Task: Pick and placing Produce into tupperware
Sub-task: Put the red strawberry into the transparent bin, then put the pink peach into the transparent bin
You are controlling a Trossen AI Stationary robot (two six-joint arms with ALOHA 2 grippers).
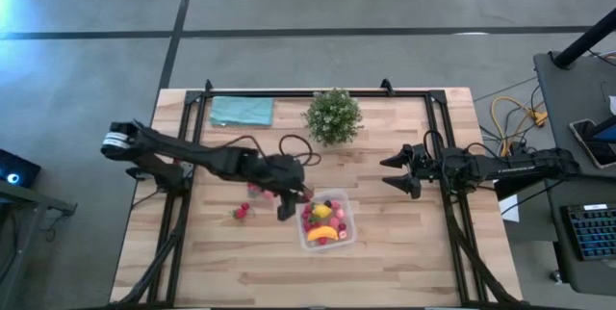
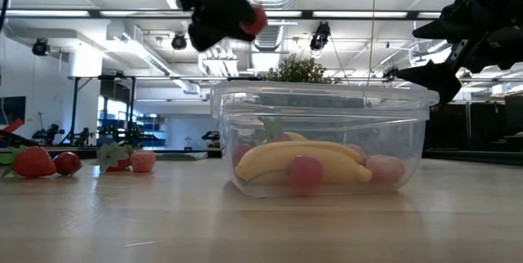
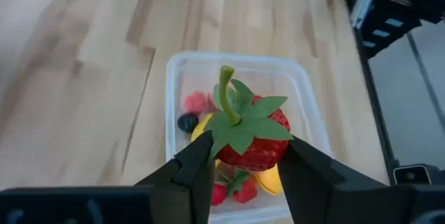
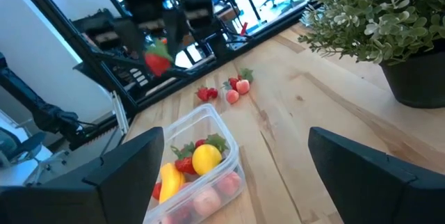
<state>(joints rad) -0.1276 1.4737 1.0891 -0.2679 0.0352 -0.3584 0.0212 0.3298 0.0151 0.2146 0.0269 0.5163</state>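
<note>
Starting at the left of the overhead picture, we see a few loose fruits (image 1: 241, 212) lying on the table (image 1: 404, 252), well apart from the container (image 1: 327, 223), so the job looks only partly done. Just right of them, left of centre, the left gripper (image 1: 292, 200) hangs at the container's left edge with its fingers closed on a red strawberry (image 3: 254, 140), the green leafy stem poking up between them. We judge the main risk to be here: the berry sits high above the rim, over the near wall more than the middle, and a release from that height could bounce it off the banana (image 2: 298, 161) or the lemon (image 4: 206, 158) already inside and out onto the wood. The hold also looks shallow, on the berry's rounded sides, so it could slip early. A low sweep could knock the light plastic container sideways. Further right, above centre, the potted plant (image 1: 333, 115) stands clear of the work. At the right of the picture the right gripper (image 1: 402, 171) waits with its fingers spread wide and empty, close enough that any reach toward the container could crowd the left arm.
</note>
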